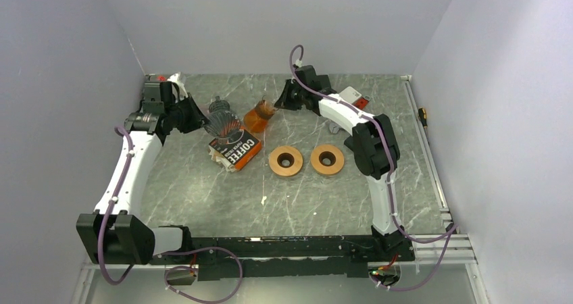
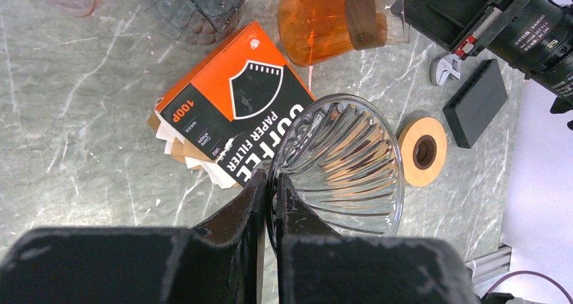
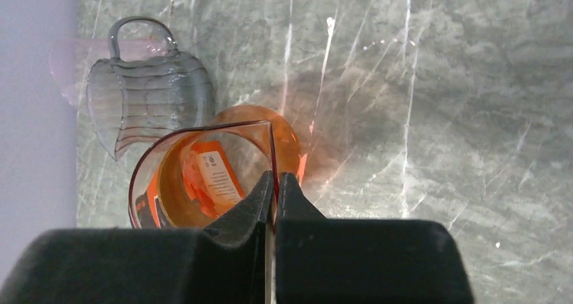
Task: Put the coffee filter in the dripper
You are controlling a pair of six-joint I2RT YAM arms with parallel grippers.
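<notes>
The filter pack [image 2: 230, 115] lies flat just beyond the fingers of the left gripper [image 2: 271, 182], partly tucked under the glass dripper [image 2: 344, 162], and those fingers pinch its rim. The right gripper [image 3: 273, 182] has its fingers clamped on the orange jug [image 3: 203, 155] at the rim.

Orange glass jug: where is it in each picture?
Top view: orange jug mid-table, up and right of the coffee filter box.
Left wrist: top middle, above that box.
Right wrist: lower left, its rim pinched by the right gripper.
Shared landmark: the grey marble table.
</notes>
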